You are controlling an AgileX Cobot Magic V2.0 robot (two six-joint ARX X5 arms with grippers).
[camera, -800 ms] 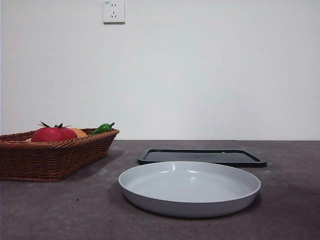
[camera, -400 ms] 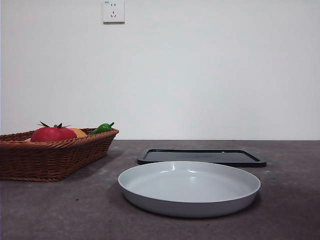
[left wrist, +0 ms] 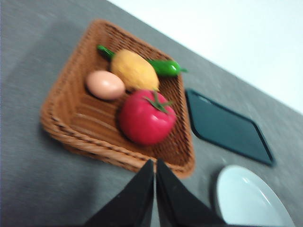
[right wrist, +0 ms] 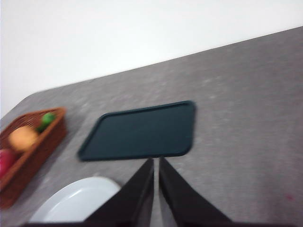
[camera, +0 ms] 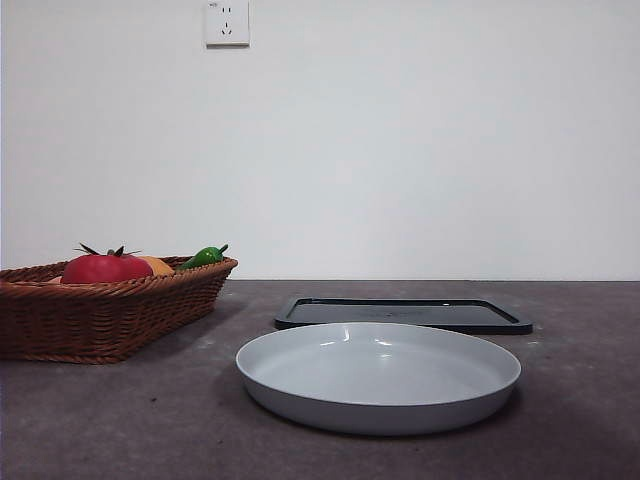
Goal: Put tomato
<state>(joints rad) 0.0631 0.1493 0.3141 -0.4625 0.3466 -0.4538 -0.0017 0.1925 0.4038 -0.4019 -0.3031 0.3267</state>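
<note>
The glossy red tomato (camera: pixel 106 268) (left wrist: pixel 146 118) with its dark green calyx lies in a brown wicker basket (camera: pixel 90 315) (left wrist: pixel 66 104) at the table's left. My left gripper (left wrist: pixel 155 163) hangs shut in the air short of the basket, holding nothing. My right gripper (right wrist: pixel 155 161) is shut and empty, high over the table, well short of a black tray (right wrist: pixel 142 130). Only a sliver of the tomato (right wrist: pixel 4 163) shows at the edge of the right wrist view. Neither arm appears in the front view.
In the basket with the tomato lie an orange round fruit (left wrist: pixel 134 71), a pale egg (left wrist: pixel 105 84) and a green pepper (left wrist: pixel 165 67) (camera: pixel 205 256). A grey-white plate (camera: pixel 378 375) (left wrist: pixel 251 198) stands in the middle, the black tray (camera: pixel 403 314) (left wrist: pixel 227 126) behind it.
</note>
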